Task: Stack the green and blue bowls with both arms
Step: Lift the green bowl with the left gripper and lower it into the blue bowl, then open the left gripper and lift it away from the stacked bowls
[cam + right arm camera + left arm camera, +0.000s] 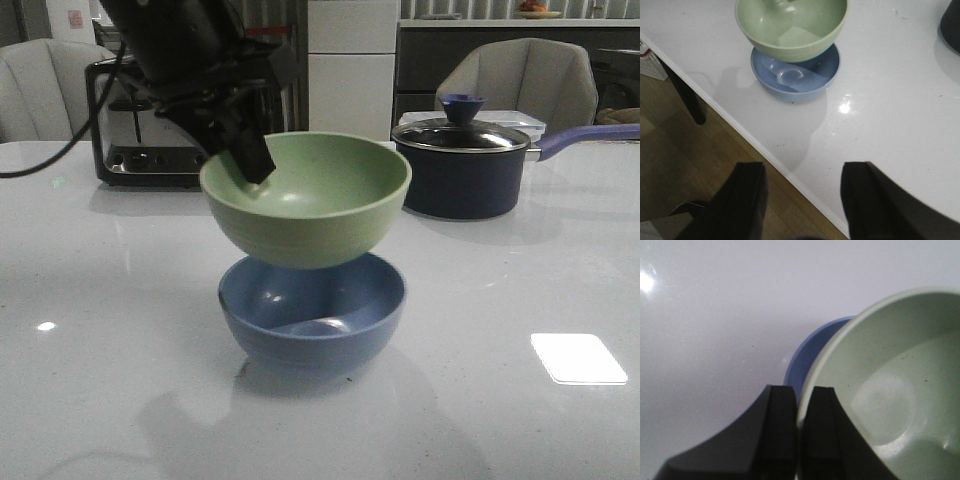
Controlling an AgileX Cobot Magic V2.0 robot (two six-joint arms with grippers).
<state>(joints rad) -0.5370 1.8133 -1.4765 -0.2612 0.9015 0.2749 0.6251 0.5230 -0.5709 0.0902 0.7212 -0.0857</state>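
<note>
White tabletop (520, 420): left gripper (255, 165) pinches green bowl (310, 200) above blue bowl (315, 315) mid-desk; right gripper (802, 200) open.

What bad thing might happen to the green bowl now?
The left end effector pinches the green bowl only at one rim edge, so it might slip or tip. It hangs slightly off-centre over the blue bowl, so it could land crooked or knock the blue bowl sideways.
</note>
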